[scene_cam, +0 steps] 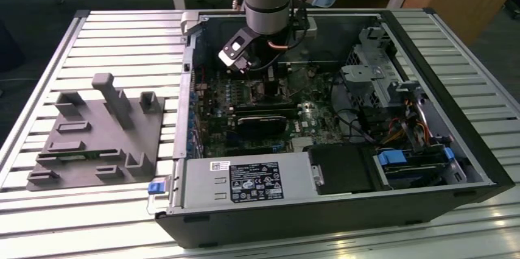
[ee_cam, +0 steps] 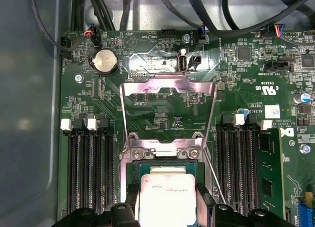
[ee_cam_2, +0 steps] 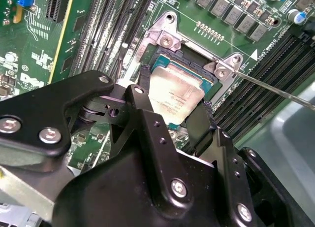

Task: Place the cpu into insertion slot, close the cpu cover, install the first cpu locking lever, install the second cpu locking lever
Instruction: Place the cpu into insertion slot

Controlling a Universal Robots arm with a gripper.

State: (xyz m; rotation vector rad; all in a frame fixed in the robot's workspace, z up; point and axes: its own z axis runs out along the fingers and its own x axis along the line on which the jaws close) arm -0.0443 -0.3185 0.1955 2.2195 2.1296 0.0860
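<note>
The cpu [ee_cam_2: 174,96] is a grey-silver square chip, also seen in the first wrist view [ee_cam: 167,200]. It sits between my gripper's black fingers [ee_cam_2: 142,86], right at the square insertion slot [ee_cam_2: 162,64] on the green motherboard. My gripper [ee_cam_2: 174,106] is shut on its two opposite edges, and I cannot tell whether the chip rests fully in the slot. The cpu cover [ee_cam: 167,87], a thin metal frame, stands swung open beyond the slot. A thin wire locking lever [ee_cam_2: 275,89] sticks out unlatched beside the slot. In the exterior view the gripper [scene_cam: 260,73] reaches down into the open computer case.
Black memory slots flank the socket on both sides [ee_cam: 91,173] [ee_cam: 241,168]. Cables [ee_cam: 162,10] run along the case wall above the board. A grey parts fixture [scene_cam: 97,131] lies on the slatted table at the exterior view's left. A power supply [scene_cam: 243,180] and drive cage [scene_cam: 374,76] fill the case.
</note>
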